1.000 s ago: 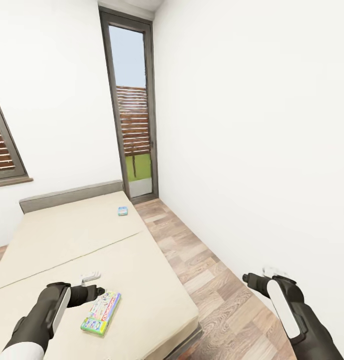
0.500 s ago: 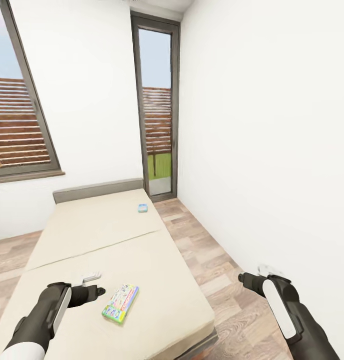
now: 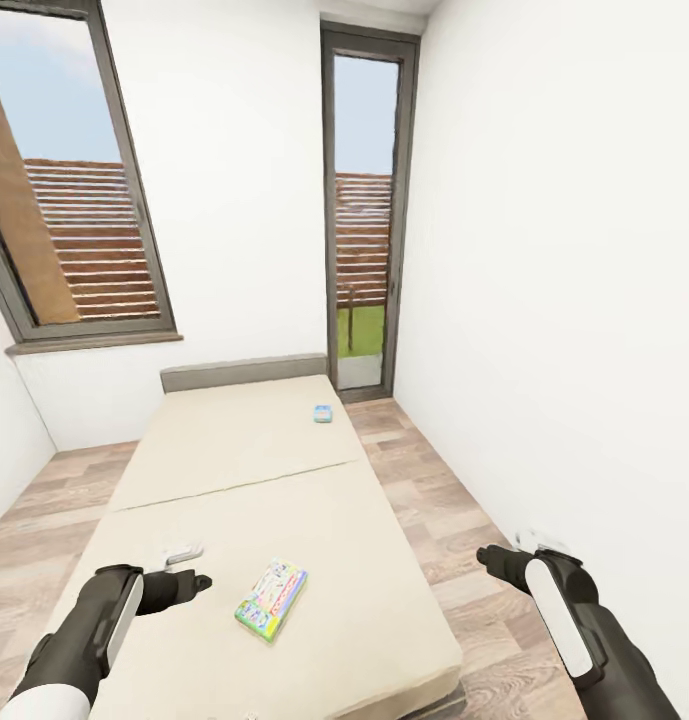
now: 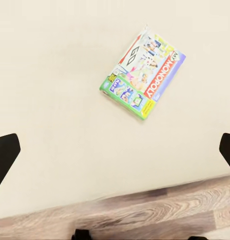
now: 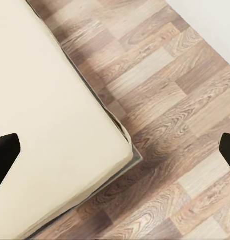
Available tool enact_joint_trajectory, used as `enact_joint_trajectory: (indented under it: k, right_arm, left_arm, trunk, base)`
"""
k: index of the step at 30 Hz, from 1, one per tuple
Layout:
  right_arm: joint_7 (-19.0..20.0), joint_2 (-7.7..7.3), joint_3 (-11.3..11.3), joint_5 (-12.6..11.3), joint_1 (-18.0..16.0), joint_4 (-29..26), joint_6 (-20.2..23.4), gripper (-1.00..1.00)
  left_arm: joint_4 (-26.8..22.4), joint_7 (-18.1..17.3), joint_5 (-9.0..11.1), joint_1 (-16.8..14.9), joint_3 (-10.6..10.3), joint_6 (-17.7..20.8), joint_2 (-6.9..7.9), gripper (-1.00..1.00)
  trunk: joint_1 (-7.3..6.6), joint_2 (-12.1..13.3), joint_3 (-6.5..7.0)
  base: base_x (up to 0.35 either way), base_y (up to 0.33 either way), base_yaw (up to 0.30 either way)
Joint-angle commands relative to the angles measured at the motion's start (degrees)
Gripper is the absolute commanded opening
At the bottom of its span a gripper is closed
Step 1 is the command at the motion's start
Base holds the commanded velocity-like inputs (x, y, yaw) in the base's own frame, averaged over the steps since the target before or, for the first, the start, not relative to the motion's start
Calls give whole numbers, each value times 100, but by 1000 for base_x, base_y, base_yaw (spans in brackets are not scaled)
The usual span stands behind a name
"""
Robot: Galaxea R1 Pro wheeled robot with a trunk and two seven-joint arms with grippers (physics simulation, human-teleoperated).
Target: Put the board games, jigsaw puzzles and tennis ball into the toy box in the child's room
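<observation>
Long flat board game box with a bright printed cover and red and green edging (image 3: 271, 599) lying flat on the near half of the large low bed with plain cream mattress (image 3: 234, 470), turned at a slant, close to the bed's foot and nearer its right-hand edge than its left. Readable in the left wrist view as a Monopoly-style cover (image 4: 143, 71), nothing touching it, bare mattress on all sides. Second, smaller blue game box (image 3: 323, 413) far up the bed near the grey headboard (image 3: 244, 371), well apart from the first. Left black gripper (image 3: 184, 567) hovering just beside the long box, jaws spread wide and empty; right black gripper (image 3: 504, 556) held out over the wood-plank floor (image 3: 434, 520) beyond the bed's right side, jaws also apart and empty. Likely step: picking up the near box. Best done by lowering the left jaws across the box's narrow width, square to its long edges, pressing slightly into the soft mattress to get under the rim. Open floor strip between bed and white right-hand wall (image 3: 564, 300); tall narrow glazed door (image 3: 364, 220) at its far end; large window (image 3: 74, 200) on the left. Bed corner (image 5: 126, 145) near the right arm, worth clearing when turning away.
</observation>
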Motion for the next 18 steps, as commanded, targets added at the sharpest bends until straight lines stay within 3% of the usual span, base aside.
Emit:
enact_joint_trajectory:
  k: [1, 8, 18]
  right_arm:
    - [-50, -3, 0, -62, -3, -8, 13, 100]
    - [-46, -3, 1, -62, -1, -8, 8, 100]
    - [-49, -3, 12, -62, 6, -12, 1, 100]
  left_arm:
    - [-3, -40, -40, -7, 12, 23, -4, 100]
    - [-3, -45, -38, -7, 13, 20, -4, 100]
    - [-7, -57, -37, -9, 11, 30, -11, 100]
  trunk:
    - [4, -12, -15]
    - [4, -12, -41]
    - [4, -12, -51]
  base:
    - [8, -16, 292]
    - [36, -23, 236]
    - [50, -54, 38]
